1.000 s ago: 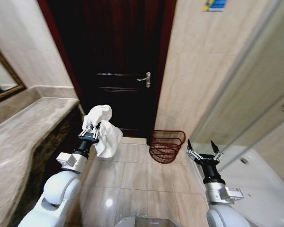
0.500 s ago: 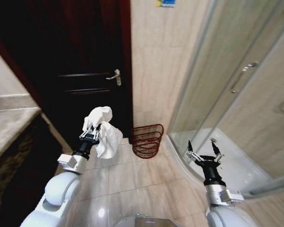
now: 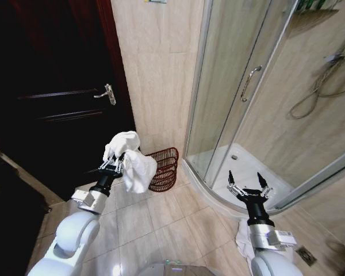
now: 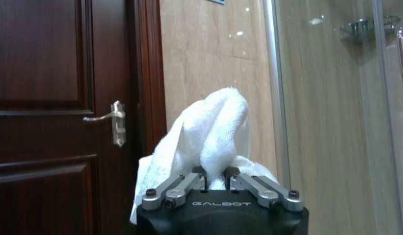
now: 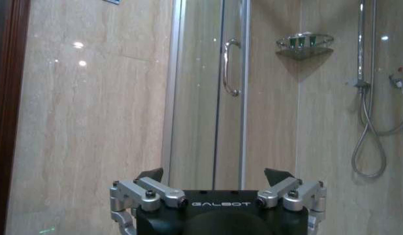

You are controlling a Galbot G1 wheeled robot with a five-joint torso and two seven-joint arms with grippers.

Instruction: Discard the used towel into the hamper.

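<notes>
**Observer:** Where is the hamper, and what is the left arm carrying?

**Operator:** I see the small round dark reddish-brown wire hamper (image 3: 163,169) on the tiled floor, against the beige wall between the dark wooden door (image 3: 52,98) and the glass shower enclosure (image 3: 241,98). My left gripper (image 3: 116,165) is raised just beside the hamper, on its door side, its fingers pinching a crumpled white terry towel (image 3: 133,164); folds hang towards the hamper's rim.

**Observer:** And the right arm?

**Operator:** My right gripper (image 3: 246,184) hangs well apart from the hamper, before the shower's white tray (image 3: 250,172), fingers spread, grasping nothing.
</notes>
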